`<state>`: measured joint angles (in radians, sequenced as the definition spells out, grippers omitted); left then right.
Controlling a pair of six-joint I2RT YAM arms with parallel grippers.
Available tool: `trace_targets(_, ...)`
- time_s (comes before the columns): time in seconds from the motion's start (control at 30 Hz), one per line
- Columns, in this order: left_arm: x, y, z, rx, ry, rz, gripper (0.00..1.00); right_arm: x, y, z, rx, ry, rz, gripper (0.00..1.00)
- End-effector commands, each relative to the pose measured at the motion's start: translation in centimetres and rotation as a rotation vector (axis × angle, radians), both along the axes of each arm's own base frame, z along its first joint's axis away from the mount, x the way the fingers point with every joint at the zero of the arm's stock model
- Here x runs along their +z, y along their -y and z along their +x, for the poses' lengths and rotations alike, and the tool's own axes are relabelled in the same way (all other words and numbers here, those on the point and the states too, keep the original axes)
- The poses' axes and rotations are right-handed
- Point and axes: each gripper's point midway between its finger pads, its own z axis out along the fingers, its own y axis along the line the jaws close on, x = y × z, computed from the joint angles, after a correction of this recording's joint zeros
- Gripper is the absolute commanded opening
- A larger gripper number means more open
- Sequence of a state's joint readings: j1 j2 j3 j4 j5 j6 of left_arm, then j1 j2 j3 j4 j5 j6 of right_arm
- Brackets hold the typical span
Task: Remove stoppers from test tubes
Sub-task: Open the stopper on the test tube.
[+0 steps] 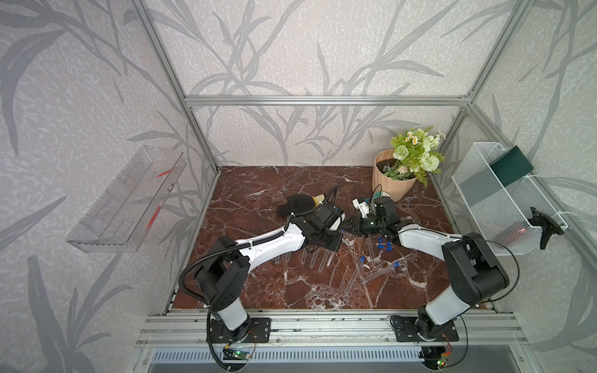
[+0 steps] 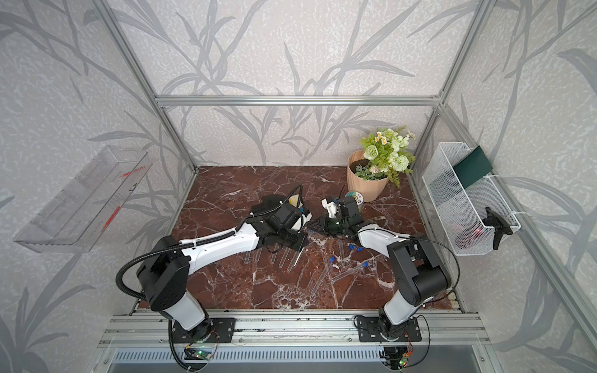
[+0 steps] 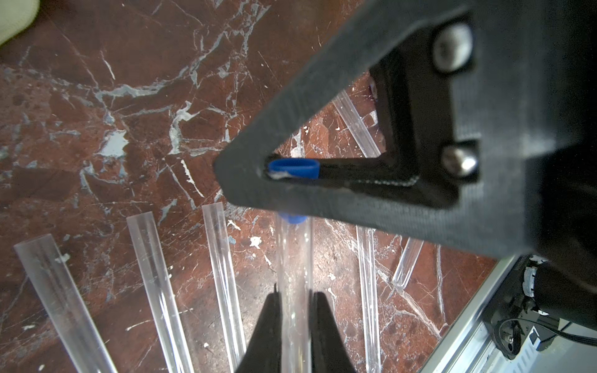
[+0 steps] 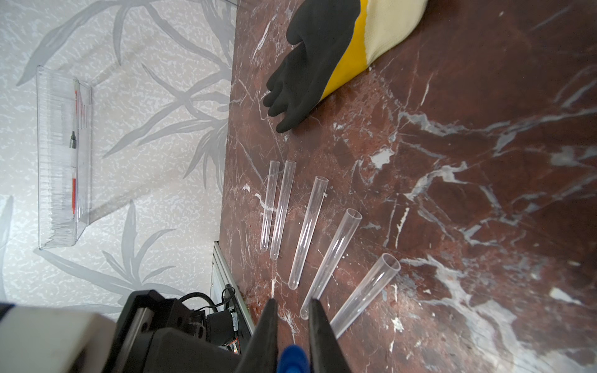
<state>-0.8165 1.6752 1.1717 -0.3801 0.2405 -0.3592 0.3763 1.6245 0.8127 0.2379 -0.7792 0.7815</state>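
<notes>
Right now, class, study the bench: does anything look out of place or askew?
Yes. A black glove lies mid-way across the marble table and seems unrelated to the work. Two stoppered tubes lie askew near the front, unlike the five open tubes fanned in a row. Loose blue stoppers are scattered beside them.

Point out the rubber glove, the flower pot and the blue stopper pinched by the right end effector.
rubber glove (image 4: 316, 58): right wrist view, on its black palm.
flower pot (image 1: 397, 187): a top view, on its peach wall.
blue stopper (image 4: 292, 357): right wrist view, on its visible rounded end.
</notes>
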Motion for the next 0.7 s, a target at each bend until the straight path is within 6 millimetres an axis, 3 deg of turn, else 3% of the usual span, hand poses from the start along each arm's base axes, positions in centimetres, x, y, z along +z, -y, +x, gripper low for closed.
trace_targets(0.0, 0.6, 0.2, 0.5, -0.001, 0.015, -0.007, 0.14, 1.7, 0.1, 1.1, -0.008, 0.054, 0.015, 0.06)
trace_targets(0.67, -0.2, -0.3, -0.1, -0.006, -0.013, 0.022, 0.14, 4.3, 0.6, 4.1, -0.020, 0.126, -0.012, 0.03)
